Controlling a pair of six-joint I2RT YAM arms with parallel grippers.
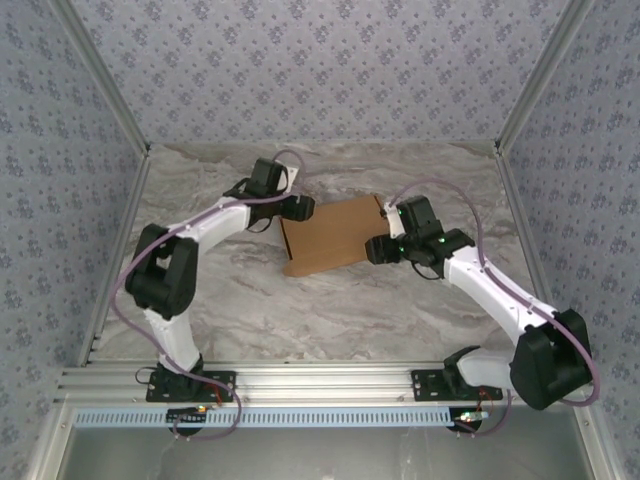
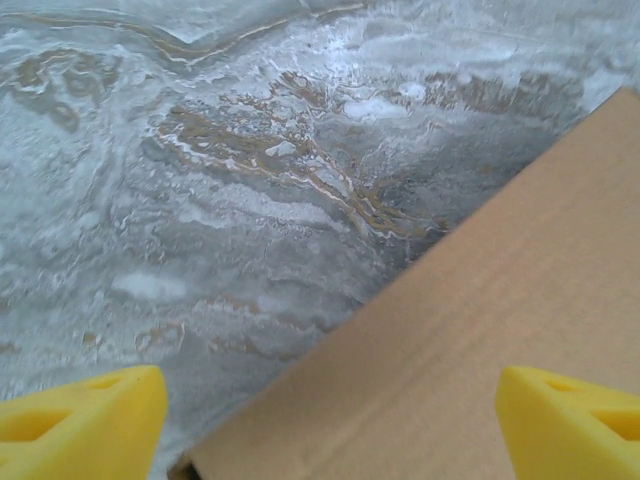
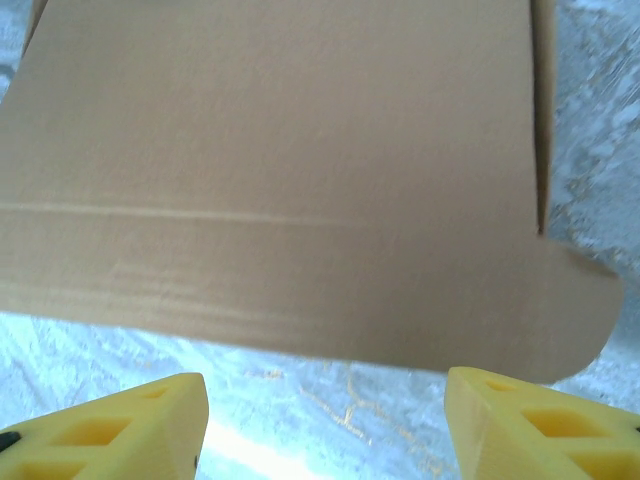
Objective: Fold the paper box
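Paper box (image 1: 335,238) between grippers, long axis running arm to arm. Left gripper (image 2: 328,410) over box's far-left corner, right gripper (image 3: 325,405) facing right end of box's front flap. Both finger pairs apart, nothing clamped.

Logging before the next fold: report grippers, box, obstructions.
Left gripper open above the paper box edge. Right gripper open, facing its tabbed flap. Box rests on table. No obstruction seen.
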